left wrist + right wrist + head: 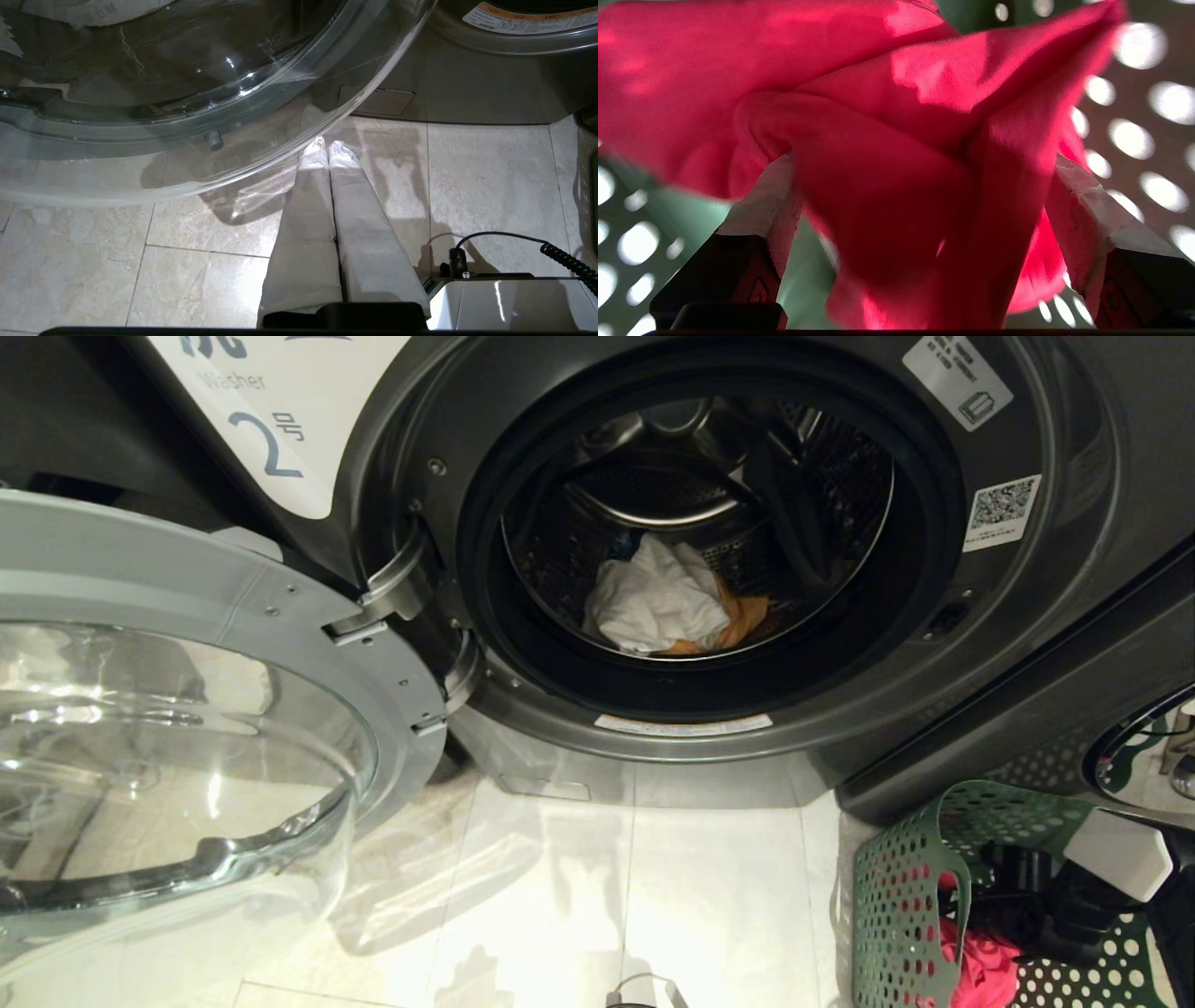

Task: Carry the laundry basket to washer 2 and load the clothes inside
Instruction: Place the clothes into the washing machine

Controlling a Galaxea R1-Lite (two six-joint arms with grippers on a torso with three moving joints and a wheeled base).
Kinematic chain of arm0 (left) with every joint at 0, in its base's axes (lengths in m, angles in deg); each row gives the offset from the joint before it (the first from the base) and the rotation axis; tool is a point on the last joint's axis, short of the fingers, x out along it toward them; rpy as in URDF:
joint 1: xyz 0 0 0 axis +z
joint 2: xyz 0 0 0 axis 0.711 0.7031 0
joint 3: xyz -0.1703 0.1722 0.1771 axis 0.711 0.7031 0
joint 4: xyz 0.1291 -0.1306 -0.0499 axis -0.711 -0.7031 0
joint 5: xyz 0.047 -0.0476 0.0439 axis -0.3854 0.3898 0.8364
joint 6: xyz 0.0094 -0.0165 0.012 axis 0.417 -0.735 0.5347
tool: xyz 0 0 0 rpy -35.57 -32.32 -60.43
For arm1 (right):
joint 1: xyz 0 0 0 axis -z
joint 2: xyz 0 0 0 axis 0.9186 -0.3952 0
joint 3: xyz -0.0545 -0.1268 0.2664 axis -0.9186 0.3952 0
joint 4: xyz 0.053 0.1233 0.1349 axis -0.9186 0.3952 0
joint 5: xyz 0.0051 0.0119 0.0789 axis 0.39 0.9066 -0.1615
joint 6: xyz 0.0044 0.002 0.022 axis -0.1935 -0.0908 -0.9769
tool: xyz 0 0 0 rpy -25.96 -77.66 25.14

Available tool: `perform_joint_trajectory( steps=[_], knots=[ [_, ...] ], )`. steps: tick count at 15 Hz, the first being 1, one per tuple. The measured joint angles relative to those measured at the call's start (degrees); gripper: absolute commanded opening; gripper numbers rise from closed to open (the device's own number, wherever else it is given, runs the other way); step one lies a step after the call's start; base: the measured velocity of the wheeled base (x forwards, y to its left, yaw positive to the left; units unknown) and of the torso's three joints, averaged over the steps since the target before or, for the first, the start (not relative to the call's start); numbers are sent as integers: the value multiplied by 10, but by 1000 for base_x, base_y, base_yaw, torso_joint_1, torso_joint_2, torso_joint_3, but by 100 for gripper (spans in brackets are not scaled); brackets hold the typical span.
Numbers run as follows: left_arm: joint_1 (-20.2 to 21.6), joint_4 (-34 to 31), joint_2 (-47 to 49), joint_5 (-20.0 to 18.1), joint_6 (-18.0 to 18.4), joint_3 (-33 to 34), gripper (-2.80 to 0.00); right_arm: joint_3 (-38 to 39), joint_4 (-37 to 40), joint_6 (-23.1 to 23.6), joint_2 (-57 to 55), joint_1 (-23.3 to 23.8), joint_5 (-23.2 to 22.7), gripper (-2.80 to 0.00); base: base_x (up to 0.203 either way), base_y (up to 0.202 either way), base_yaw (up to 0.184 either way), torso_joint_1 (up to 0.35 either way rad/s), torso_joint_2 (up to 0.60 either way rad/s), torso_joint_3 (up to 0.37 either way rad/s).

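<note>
Glossy glass door (177, 747), perforated shiny metal drum (822, 476), matt green plastic basket (896, 896), soft satiny red cloth (878, 140), polished floor tiles (653, 896).

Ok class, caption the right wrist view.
Open right end effector straddling red garment inside green basket.

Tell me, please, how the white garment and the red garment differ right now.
The white garment lies crumpled inside the drum of washer 2; the red garment is in the laundry basket. The white one lies free of both grippers, while the red one sits between the right gripper's spread fingers. Both are soft, crumpled cloth.
</note>
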Motion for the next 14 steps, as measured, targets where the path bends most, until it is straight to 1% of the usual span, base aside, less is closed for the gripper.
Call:
perform_joint_trajectory(
  steps=[5, 7, 11, 14],
  knots=[
    [0, 0, 0, 0, 0, 0, -280, -55, 2, 3, -63, 0, 0, 0, 0, 0, 0, 0, 0, 0],
    [0, 0, 0, 0, 0, 0, -280, -65, 12, -1, -74, 0, -6, 0, 0, 0, 0, 0, 0, 0],
    [0, 0, 0, 0, 0, 0, -280, -80, 46, -11, -83, 6, -79, 0, 0, 0, 0, 0, 0, 0],
    [0, 0, 0, 0, 0, 0, -280, -100, 64, -13, -84, 10, -86, 0, 0, 0, 0, 0, 0, 0]
  ],
)
